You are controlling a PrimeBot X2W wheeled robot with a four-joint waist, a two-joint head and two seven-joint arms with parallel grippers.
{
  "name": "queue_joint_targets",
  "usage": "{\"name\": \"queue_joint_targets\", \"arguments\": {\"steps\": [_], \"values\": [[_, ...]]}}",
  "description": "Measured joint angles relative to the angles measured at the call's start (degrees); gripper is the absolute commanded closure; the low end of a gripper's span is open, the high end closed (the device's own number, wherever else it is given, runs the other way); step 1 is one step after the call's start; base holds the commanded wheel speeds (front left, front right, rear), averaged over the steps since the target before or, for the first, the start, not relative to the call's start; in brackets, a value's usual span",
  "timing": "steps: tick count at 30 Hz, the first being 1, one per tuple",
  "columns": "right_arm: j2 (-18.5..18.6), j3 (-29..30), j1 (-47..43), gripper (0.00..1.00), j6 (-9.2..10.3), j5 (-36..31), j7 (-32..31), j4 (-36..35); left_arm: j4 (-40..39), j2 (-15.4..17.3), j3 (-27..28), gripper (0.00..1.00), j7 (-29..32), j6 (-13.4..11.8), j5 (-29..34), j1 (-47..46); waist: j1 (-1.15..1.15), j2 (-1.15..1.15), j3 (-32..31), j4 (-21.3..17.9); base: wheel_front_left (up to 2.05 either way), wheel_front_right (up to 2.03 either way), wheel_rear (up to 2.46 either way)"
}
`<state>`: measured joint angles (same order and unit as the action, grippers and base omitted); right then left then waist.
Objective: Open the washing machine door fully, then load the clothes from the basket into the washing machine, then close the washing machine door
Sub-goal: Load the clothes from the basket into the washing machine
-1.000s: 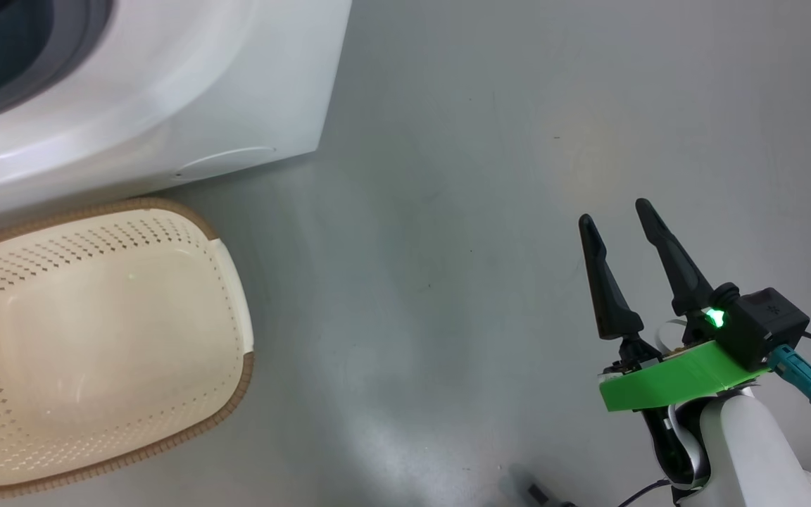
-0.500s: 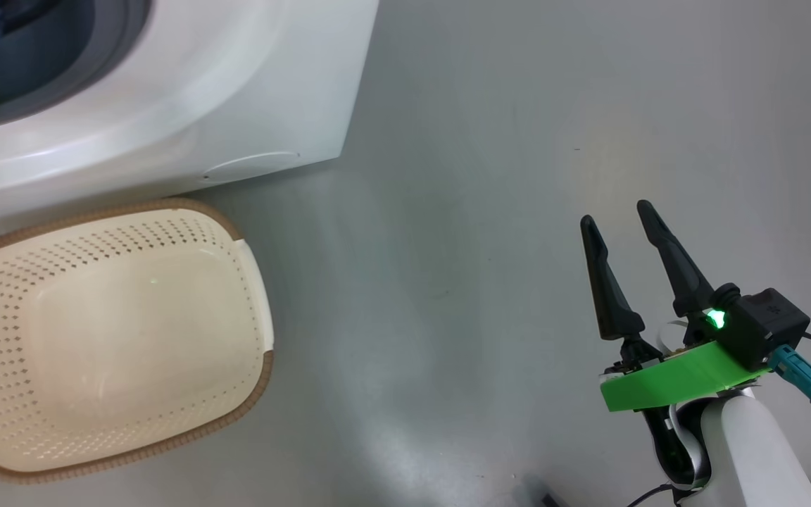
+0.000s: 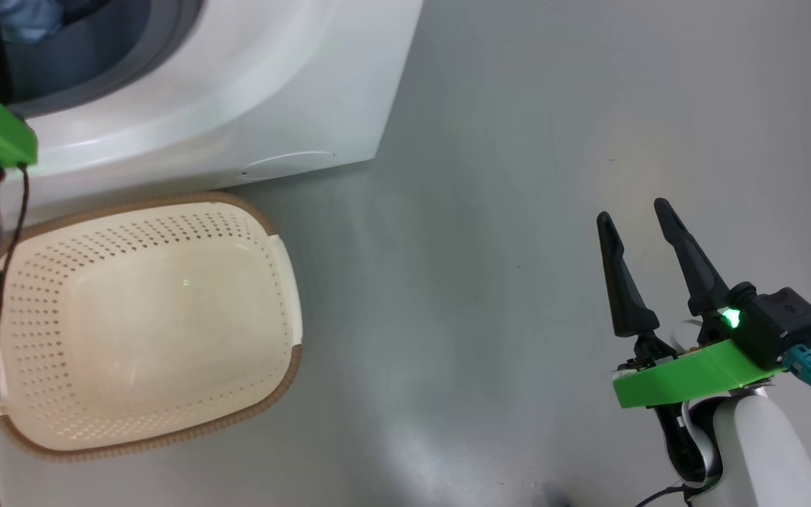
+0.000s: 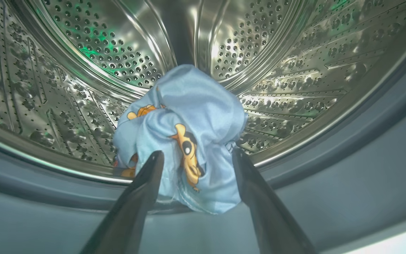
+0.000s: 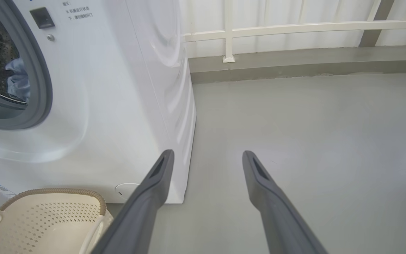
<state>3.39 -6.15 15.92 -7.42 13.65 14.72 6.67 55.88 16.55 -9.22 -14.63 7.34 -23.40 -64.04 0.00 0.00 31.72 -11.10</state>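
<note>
The head camera looks steeply down from above onto the floor [image 3: 490, 211], with the washer's [image 3: 236, 91] lower front corner at upper left and the basket [image 3: 152, 324] just under it. The left wrist camera sits close at the washer's mouth, facing into the drum [image 4: 93, 53], with the clothes [image 4: 185, 134] right before the lens. The right wrist camera is low and farther back, facing roughly level along the washer's front toward a far railing [image 5: 294, 28]. Head and right wrist views share washer front, basket and floor.
</note>
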Motion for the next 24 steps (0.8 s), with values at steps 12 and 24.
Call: {"name": "queue_joint_targets", "arguments": {"steps": [12, 24], "values": [[1.2, 0.6, -0.2, 0.00, 0.00, -0.1, 0.0, 0.0, -11.8, -3.2, 5.1, 0.00, 0.0, 0.0, 1.2, 9.5, 0.00, 0.00, -2.0, 2.4, 0.00, 0.00, 0.00], [2.8, 2.2, -2.6, 0.00, 0.00, -0.1, 0.0, 0.2, -23.7, -7.5, 8.4, 0.00, 0.0, 0.0, 6.0, 22.9, 0.00, 0.00, -6.0, 5.4, 0.00, 0.00, 0.00]]}}
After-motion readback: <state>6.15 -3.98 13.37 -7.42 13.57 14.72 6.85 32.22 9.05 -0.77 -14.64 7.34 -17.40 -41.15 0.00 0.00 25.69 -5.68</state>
